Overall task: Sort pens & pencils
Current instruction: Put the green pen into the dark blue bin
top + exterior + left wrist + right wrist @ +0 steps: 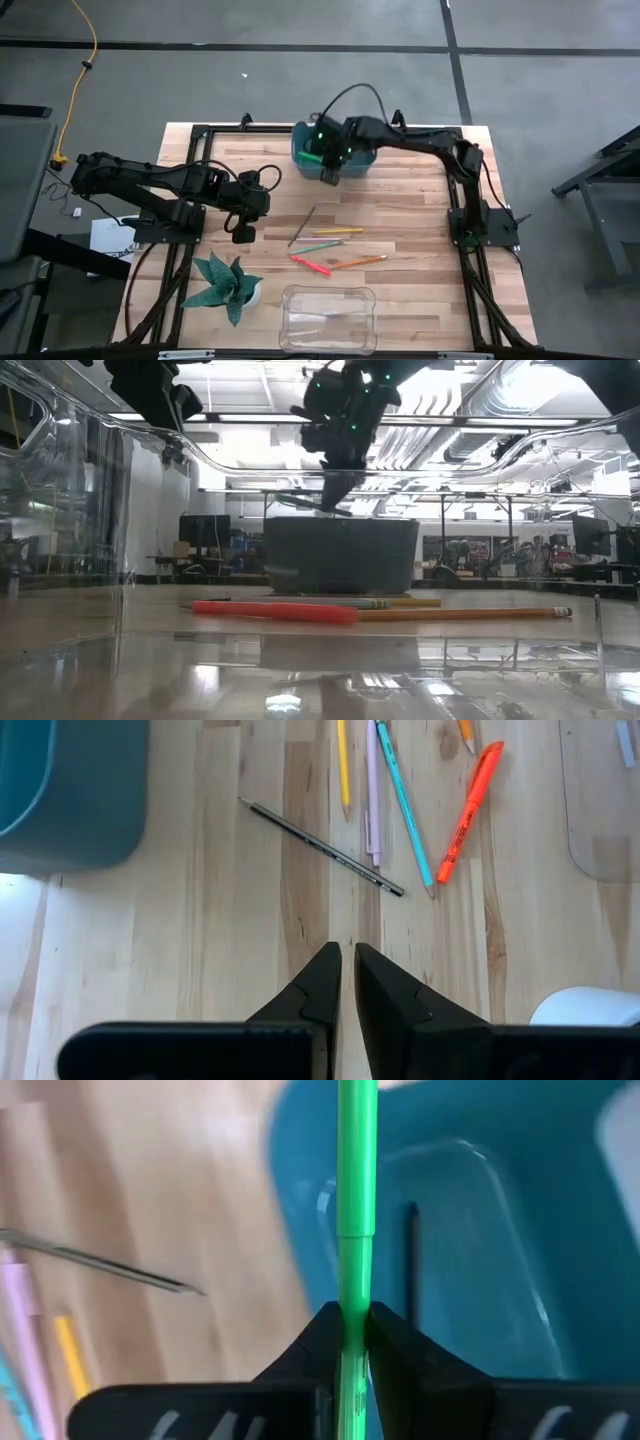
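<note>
My right gripper (328,176) hangs over the near left rim of the blue bin (330,148), shut on the bright green pen (356,1180). A thin dark stick (410,1260) lies inside the bin. On the table's middle lie the dark pencil (302,226), the yellow pencil (340,231), the teal pencil (320,246), the orange pencil (358,262) and the red pen (310,264), all flat on the wood. My left gripper (347,955) waits shut above bare wood, left of them. My right gripper pinches the green pen's barrel (352,1302) between its two fingers, just behind a joint in the barrel. The pen runs across the fingers, not along them, and sticks out well to one side. The fingers slant downward. The pen is lifted clear, its free end over the blue bin.
A clear plastic tray (328,318) stands at the near edge. A potted green plant (228,285) stands to its left. A lilac stick (372,795) lies among the pencils. Bare wood lies right of the pencils.
</note>
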Controlling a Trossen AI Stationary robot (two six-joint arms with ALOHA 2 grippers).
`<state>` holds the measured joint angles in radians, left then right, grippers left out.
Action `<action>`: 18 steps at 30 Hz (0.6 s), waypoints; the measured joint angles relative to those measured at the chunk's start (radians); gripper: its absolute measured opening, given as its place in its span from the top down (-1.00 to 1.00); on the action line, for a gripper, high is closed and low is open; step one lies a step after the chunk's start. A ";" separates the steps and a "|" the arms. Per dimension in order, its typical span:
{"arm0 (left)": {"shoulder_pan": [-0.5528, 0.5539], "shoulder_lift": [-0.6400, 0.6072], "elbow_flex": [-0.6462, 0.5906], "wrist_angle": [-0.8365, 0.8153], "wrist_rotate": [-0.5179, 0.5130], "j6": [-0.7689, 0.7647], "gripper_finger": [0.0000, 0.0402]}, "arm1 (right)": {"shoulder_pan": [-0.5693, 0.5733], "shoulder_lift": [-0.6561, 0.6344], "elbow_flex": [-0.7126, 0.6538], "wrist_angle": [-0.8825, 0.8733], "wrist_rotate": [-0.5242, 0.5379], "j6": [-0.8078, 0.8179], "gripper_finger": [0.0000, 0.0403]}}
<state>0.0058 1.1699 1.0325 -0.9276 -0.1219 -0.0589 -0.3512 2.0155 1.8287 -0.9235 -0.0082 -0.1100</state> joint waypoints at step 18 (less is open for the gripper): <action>0.000 0.000 0.000 -0.016 -0.001 0.010 0.88 | -0.091 -0.001 0.065 -0.095 0.024 -0.105 0.90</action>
<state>0.0059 1.1702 1.0325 -0.9440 -0.1225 -0.0490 -0.4425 2.0147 1.8942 -1.0183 0.0154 -0.2152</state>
